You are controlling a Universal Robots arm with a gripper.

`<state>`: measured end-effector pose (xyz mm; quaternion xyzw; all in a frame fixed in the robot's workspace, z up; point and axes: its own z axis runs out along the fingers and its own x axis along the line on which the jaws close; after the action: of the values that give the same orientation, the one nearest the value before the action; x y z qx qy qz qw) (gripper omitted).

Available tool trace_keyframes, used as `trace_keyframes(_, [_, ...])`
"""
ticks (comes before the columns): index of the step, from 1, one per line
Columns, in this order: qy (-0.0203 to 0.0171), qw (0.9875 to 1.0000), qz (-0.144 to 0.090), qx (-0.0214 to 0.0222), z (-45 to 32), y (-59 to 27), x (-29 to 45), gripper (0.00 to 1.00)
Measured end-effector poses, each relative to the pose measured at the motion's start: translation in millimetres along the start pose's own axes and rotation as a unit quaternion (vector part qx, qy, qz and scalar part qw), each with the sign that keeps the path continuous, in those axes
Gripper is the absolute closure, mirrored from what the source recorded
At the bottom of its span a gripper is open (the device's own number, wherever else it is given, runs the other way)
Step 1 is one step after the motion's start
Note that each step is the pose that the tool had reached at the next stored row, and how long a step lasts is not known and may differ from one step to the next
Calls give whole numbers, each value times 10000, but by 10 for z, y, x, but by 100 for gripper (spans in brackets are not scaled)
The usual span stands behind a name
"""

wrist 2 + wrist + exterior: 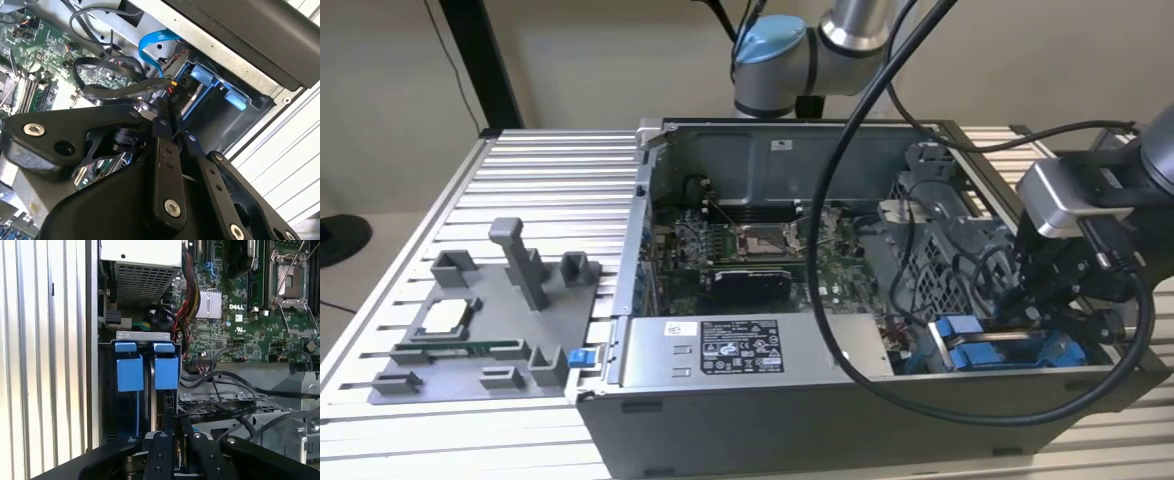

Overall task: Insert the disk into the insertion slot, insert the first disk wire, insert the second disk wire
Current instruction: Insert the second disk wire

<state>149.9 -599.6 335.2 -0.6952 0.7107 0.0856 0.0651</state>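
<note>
Since the disk (161, 405) already sits in the insertion slot (112, 405), wiring remains; the gripper (175, 432) jaws are nearly shut on a black wire connector (169, 402).

Bright, even light; soft shadows

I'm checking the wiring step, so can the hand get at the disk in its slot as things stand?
Probably yes. The hand, shut on a black connector, hangs right by the disk seated in the insertion slot, with nothing between them; the loose black cables lie off to one side.
</note>
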Motion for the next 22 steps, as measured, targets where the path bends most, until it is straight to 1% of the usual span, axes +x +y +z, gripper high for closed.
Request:
trace_keyframes(5, [-2, 10000, 4, 5, 52, -2, 12, 100])
trace_keyframes(9, [6, 10000, 7, 7, 67, -2, 12, 100])
trace_keyframes(10, [12, 10000, 7, 7, 61, -2, 8, 100])
trace_keyframes(11, [33, 10000, 7, 8, 37, -1, -6, 100])
trace_keyframes(12, [20, 10000, 7, 7, 53, -2, 5, 100])
trace_keyframes(18, [20, 10000, 7, 7, 53, -2, 5, 100])
trace_keyframes(19, [16, 10000, 7, 7, 57, -2, 7, 0])
trace_keyframes(20, [-15, 10000, 6, 5, 86, -3, 17, 0])
trace_keyframes(21, [-7, 10000, 6, 6, 83, -4, 18, 0])
trace_keyframes(22, [-8, 10000, 6, 5, 84, -4, 18, 0])
